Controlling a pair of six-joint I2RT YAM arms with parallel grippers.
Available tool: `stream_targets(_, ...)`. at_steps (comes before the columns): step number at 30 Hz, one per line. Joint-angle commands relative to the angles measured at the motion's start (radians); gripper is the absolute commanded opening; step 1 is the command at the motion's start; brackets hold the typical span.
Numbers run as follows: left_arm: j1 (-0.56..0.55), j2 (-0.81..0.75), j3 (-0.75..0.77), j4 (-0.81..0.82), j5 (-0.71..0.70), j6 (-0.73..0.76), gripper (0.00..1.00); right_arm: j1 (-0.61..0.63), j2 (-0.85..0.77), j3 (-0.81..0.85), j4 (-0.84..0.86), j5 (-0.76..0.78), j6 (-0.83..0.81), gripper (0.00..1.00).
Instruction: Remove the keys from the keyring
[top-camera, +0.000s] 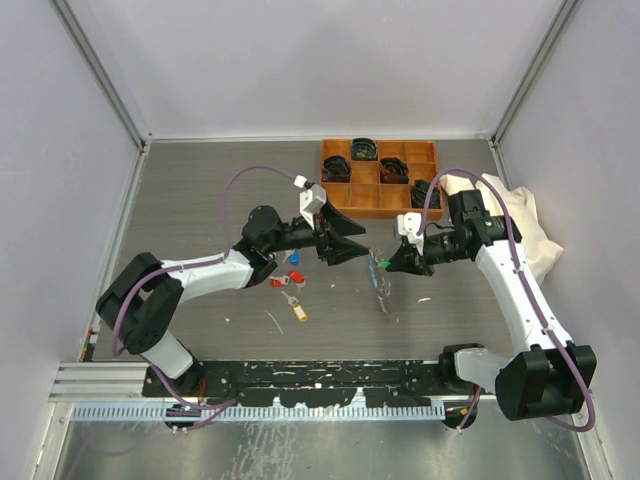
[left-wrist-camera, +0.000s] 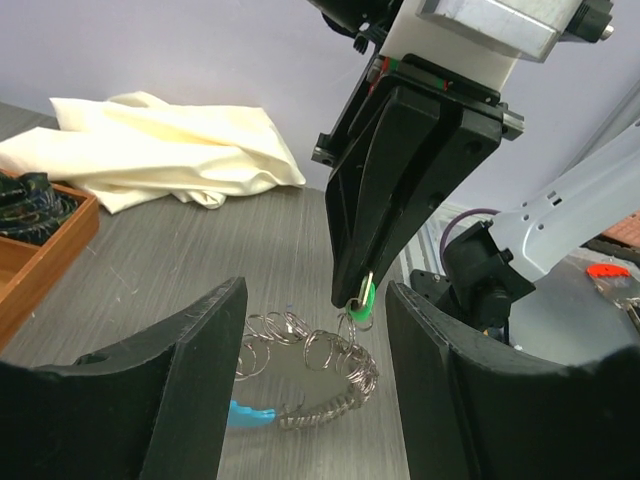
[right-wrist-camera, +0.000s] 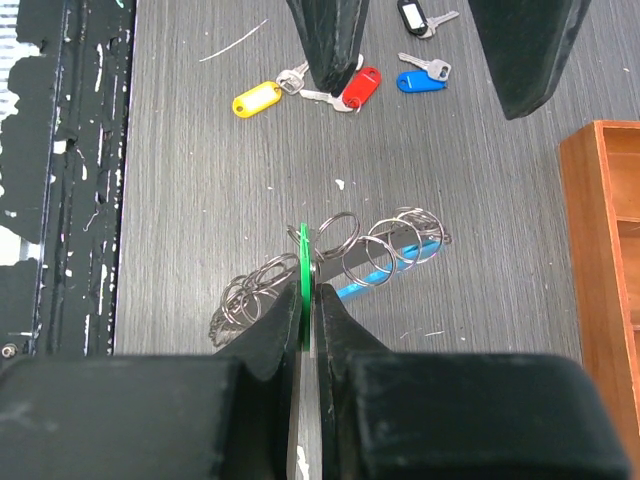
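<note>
AT THE NEAR EDGE: a black mounting rail (top-camera: 320, 375) carries both arm bases.

Just beyond, five loose keys lie on the grey table (top-camera: 200, 200), L of centre. The yellow-tagged key (right-wrist-camera: 255, 98) is closest to the rail. Two red-tagged keys (right-wrist-camera: 360, 85) and a blue-tagged key (right-wrist-camera: 415, 80) lie beside each other behind it, w/ a black-tagged key (right-wrist-camera: 412, 15) farthest back. All five sit clear of the ring.

MID-TABLE: the keyring (right-wrist-camera: 390, 250), a floppy silver coil, hangs from the right gripper, R of the loose keys. Its light-blue segment (left-wrist-camera: 250, 412) hangs clear of the table. The right gripper (right-wrist-camera: 308, 300) points down over the coil w/ fingers pressed together on a green tag (right-wrist-camera: 303, 270), seen edge-on. In the L wrist view the tag hangs at the fingertips, right at the coil's upper loops. Whether it is still threaded on the ring can't be told.

The left gripper (top-camera: 362, 243) faces it from the L, close by. Its fingers (left-wrist-camera: 200, 350) are partly open w/ nothing btwn them, and in its own view they frame the coil and the R fingertips.

FAR SIDE: an orange tray (top-camera: 380, 210) w/ dark items in its compartments. To its R a cream cloth (top-camera: 520, 220) is bunched behind the R arm.
</note>
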Motion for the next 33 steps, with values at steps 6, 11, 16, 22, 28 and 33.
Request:
stream_targets(6,0.002,-0.085,0.075,-0.163,0.038,0.075,0.6,-0.004,-0.023,0.041,-0.001,-0.061,-0.015,0.01)
stream_targets(11,0.002,-0.165,0.118,-0.415,0.032,0.183,0.61,-0.004,-0.01,0.07,-0.021,-0.064,-0.019,0.01)
stream_targets(16,0.003,-0.202,0.153,-0.611,0.04,0.255,0.61,0.003,0.027,0.143,-0.101,-0.04,-0.062,0.01)
stream_targets(22,0.005,-0.232,0.159,-0.706,0.043,0.241,0.61,0.04,0.048,0.225,-0.12,0.05,-0.044,0.01)
stream_targets(28,0.005,-0.203,0.155,-0.694,0.054,0.15,0.61,0.098,0.063,0.27,-0.093,0.128,-0.015,0.01)
stream_targets(33,0.005,-0.216,0.114,-0.58,0.02,0.08,0.6,0.147,0.063,0.272,-0.058,0.17,0.024,0.01)
